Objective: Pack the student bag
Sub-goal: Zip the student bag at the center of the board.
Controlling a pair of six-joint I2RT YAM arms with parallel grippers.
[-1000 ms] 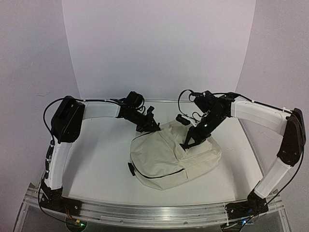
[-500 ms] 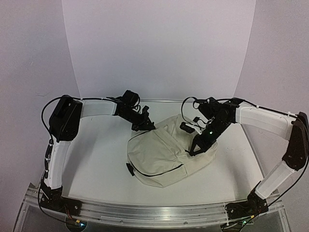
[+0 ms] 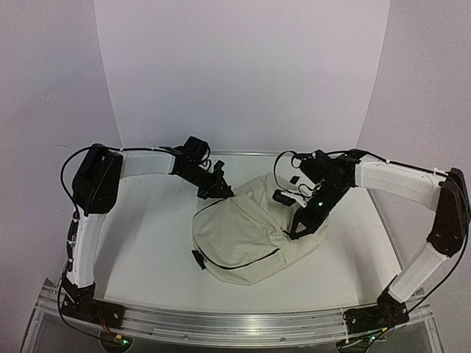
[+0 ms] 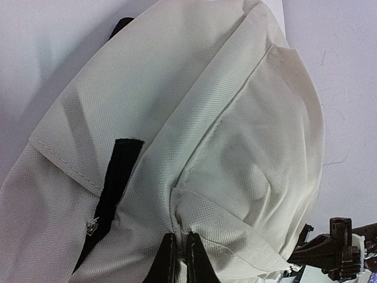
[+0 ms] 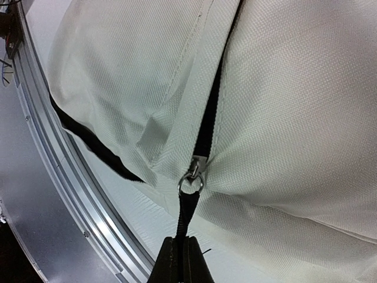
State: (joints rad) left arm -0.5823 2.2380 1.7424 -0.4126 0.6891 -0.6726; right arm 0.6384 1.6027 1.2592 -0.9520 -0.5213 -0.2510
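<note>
The student bag [image 3: 243, 235], cream fabric with black zipper lines, lies on the white table between both arms. My left gripper [image 3: 221, 193] is at the bag's far left top, shut on a fold of its fabric [image 4: 194, 206], with the fingertips [image 4: 169, 250] pinched together. At the bag's right side my right gripper [image 3: 294, 231] is shut on the black zipper pull strap [image 5: 188, 212]. The strap hangs taut from a metal ring [image 5: 191, 184] on the slider, and the black zipper line [image 5: 213, 100] runs up from there. Nothing of the bag's inside shows.
An aluminium rail [image 3: 235, 318] runs along the table's near edge, close under the bag in the right wrist view [image 5: 65, 177]. A black strap tab [image 3: 197, 257] sticks out at the bag's left. Curved white walls close the back and sides.
The right gripper has drawn the zipper pull down and to the right along the bag. The left gripper has pulled its fold slightly left, and the bag has shifted left with it.
</note>
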